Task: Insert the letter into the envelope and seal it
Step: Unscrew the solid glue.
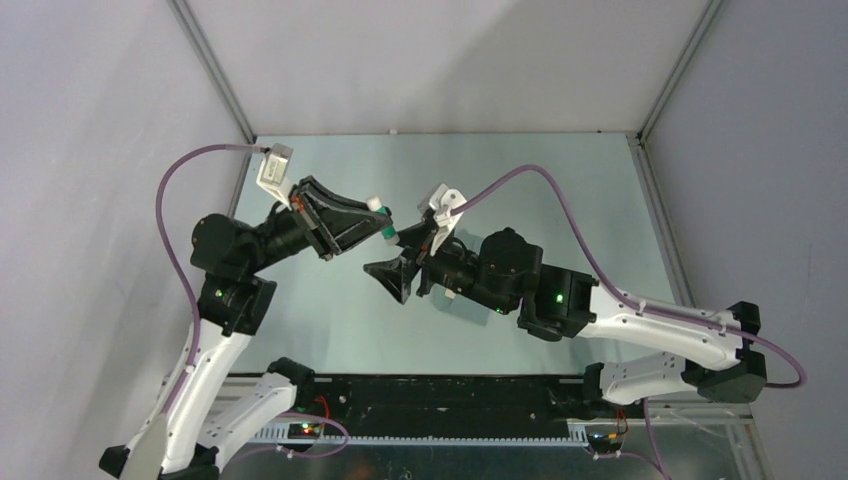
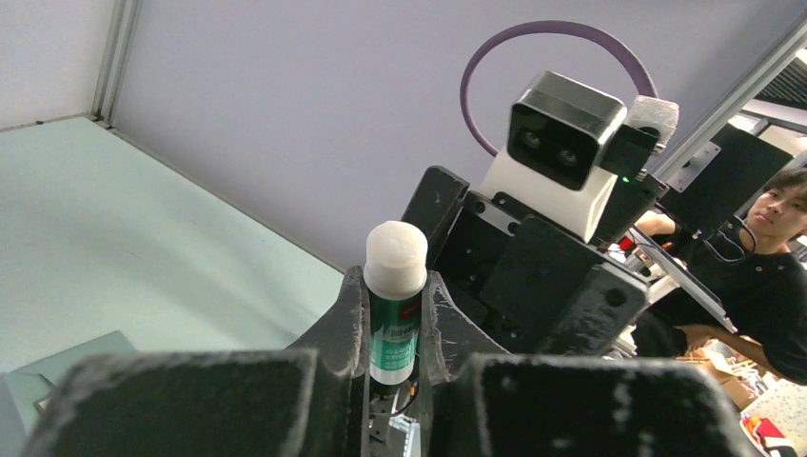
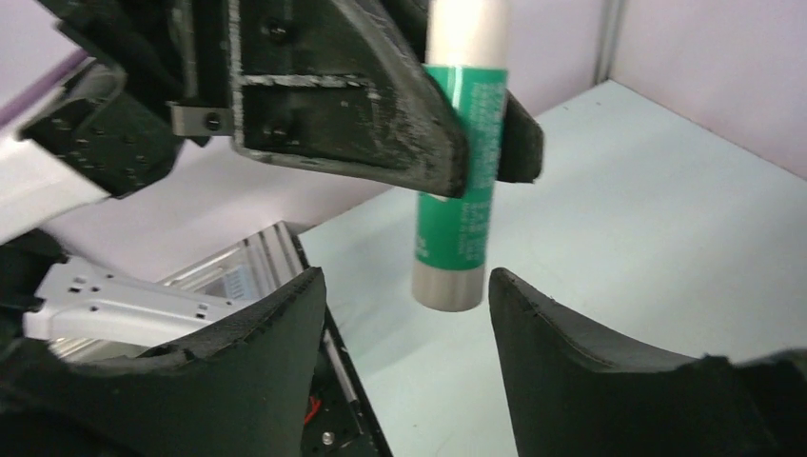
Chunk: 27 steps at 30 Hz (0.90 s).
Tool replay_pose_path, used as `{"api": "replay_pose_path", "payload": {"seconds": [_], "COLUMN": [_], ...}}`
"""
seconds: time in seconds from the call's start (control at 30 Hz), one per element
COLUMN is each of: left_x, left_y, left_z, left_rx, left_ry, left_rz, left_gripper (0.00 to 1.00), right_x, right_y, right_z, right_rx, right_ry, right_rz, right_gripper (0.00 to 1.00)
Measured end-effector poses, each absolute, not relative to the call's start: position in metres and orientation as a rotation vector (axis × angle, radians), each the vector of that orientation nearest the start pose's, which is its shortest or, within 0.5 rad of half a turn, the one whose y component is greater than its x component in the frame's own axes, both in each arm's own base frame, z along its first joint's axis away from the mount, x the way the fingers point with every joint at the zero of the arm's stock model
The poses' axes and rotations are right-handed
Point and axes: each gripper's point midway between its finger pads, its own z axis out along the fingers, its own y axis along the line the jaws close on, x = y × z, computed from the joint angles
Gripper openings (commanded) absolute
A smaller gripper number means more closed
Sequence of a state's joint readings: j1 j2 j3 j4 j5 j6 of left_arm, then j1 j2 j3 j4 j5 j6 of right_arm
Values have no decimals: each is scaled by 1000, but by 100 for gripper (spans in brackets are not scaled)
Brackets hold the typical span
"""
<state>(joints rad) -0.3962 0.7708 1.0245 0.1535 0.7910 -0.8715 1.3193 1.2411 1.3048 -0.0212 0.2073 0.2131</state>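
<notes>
My left gripper point(image 1: 384, 220) is shut on a green glue stick point(image 1: 382, 218) with a white cap and holds it in the air above the table's middle. In the left wrist view the glue stick point(image 2: 395, 314) stands upright between the pads, cap up. My right gripper point(image 3: 409, 295) is open just below it. The glue stick's pale lower end point(image 3: 449, 281) hangs between the right fingertips, nearer the right-hand one, touching neither. A corner of the teal-grey envelope point(image 2: 71, 357) lies flat on the table at the lower left of the left wrist view. The letter is out of view.
The pale green table point(image 1: 560, 200) is walled by grey panels with metal corner posts point(image 1: 215, 70). The right arm's wrist camera point(image 2: 561, 133) and purple cable point(image 1: 560, 200) are close behind the glue stick. A black rail point(image 1: 440, 400) runs along the near edge.
</notes>
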Motion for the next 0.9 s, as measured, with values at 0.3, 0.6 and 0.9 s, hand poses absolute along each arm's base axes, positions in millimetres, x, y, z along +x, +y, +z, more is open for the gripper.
{"api": "replay_pose_path", "payload": {"seconds": [0.3,0.6,0.9], "left_x": [149,145,145], "left_y": [-222,-220,-220], "left_z": [462,464,465], "left_rx": [470,475,474], "left_ry": [1375,1364,1363], "left_rz": [-1519,-1518,-1516], "left_gripper": [0,0,0], "right_x": [144,144,142], "right_y": [400,400,400], "right_z": [400,400,411], "right_rx": [-684,-682,-670], "right_ry": [1503,1501,1462], "right_rz": [960,961,979], "right_gripper": [43,44,50]}}
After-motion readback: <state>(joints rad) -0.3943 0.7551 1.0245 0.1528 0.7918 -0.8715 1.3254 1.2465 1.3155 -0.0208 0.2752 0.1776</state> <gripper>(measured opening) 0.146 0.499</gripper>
